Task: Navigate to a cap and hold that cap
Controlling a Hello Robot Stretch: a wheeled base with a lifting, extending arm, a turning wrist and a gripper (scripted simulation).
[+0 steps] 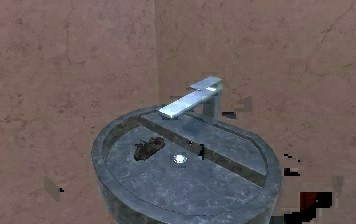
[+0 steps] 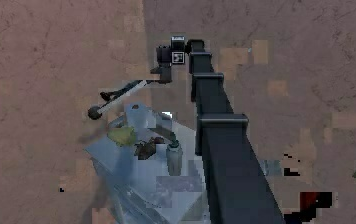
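Cap hunting is the step in hand, I judge, and I can't name one with any certainty. The likeliest candidate is a small brownish lump (image 2: 146,150) among the clutter on the pale bench (image 2: 114,168) in the arm side view, but it is too small to call a cap. Just beside it stands a slim bottle (image 2: 173,152), and the claw's fingers, with a dark round tip (image 2: 92,112), reach out past the bench's far edge. The claw (image 2: 164,55) sits at the end of the dark arm (image 2: 226,140). I cannot tell how its fingers stand or whether it has hold of anything. Ahead, a round dark basin (image 1: 186,195) with a metal tap (image 1: 196,98) stands against a brown wall (image 1: 56,70), a dark scrap (image 1: 146,150) lying in its bowl. Next I would need to confirm which lump is the cap, then bring the claw back over it. No writing or labels are readable anywhere.
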